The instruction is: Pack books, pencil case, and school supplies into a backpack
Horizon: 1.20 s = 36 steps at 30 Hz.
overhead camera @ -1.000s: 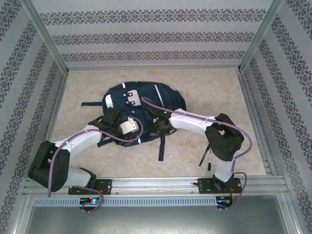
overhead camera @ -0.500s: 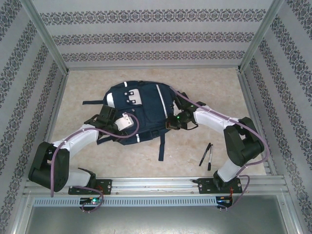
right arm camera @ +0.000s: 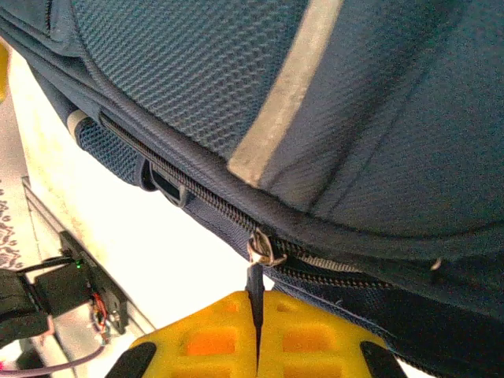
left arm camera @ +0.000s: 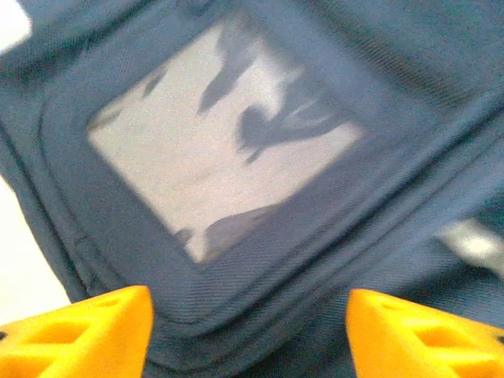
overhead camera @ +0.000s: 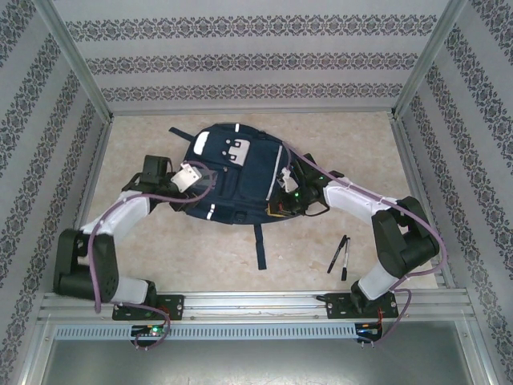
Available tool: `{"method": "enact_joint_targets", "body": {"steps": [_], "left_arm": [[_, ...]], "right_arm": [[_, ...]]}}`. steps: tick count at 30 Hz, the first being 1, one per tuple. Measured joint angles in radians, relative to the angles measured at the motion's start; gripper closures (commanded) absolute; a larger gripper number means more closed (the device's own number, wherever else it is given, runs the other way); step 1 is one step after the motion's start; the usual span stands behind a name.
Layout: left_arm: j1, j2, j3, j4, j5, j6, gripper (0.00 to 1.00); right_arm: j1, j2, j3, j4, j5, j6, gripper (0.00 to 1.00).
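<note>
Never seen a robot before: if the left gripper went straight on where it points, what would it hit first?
Probably the pale patch on the backpack, dead ahead of the open left gripper; depth is unclear.

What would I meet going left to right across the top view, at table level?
Left gripper → backpack → right gripper, shut on the zip pull → pens.

Overhead camera looks down; both wrist cameras sit close against the backpack [overhead camera: 236, 180]
</note>
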Motion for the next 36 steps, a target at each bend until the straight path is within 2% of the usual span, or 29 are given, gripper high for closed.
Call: {"method": "enact_joint_targets", "body": {"steps": [3, 5, 7, 14, 20, 22, 26, 28, 29, 36], "left_arm": [[-0.018, -0.127, -0.065, 0.045, 0.221, 0.047, 0.36], [-0.053, -0.128, -0.06, 0.064, 0.31, 0.076, 0.37], [-0.11, -0.09, -0.045, 0.061, 0.345, 0.109, 0.37], [-0.317, 0.089, -0.014, 0.083, 0.287, 0.119, 0.36], [-0.414, 0.202, 0.039, 0.143, 0.178, 0.101, 0.39], [-0.431, 0.23, 0.062, 0.144, 0.135, 0.11, 0.46], [-0.451, 0.254, 0.072, 0.171, 0.055, 0.115, 0.73], [-0.455, 0.255, 0.074, 0.194, 0.022, 0.104, 0.97], [-0.456, 0.255, 0.076, 0.202, 0.012, 0.105, 1.0], [-0.472, 0.243, 0.062, 0.249, 0.017, 0.124, 1.0]], "right_arm": [[-0.006, 0.0, -0.005, 0.009, -0.039, 0.016, 1.0], [-0.009, 0.0, -0.005, 0.011, -0.061, 0.022, 1.0], [-0.013, 0.0, -0.005, 0.015, -0.087, 0.024, 1.0], [-0.012, 0.0, -0.005, 0.018, -0.138, 0.034, 1.0], [-0.01, 0.0, -0.005, 0.018, -0.155, 0.027, 1.0], [-0.01, -0.001, -0.005, 0.017, -0.151, 0.024, 1.0], [-0.01, -0.005, -0.007, 0.016, -0.143, 0.021, 1.0], [-0.011, -0.01, -0.015, 0.017, -0.137, 0.019, 1.0], [-0.012, -0.015, -0.021, 0.018, -0.132, 0.019, 1.0], [-0.04, -0.073, -0.053, 0.008, -0.059, 0.019, 1.0]]}}
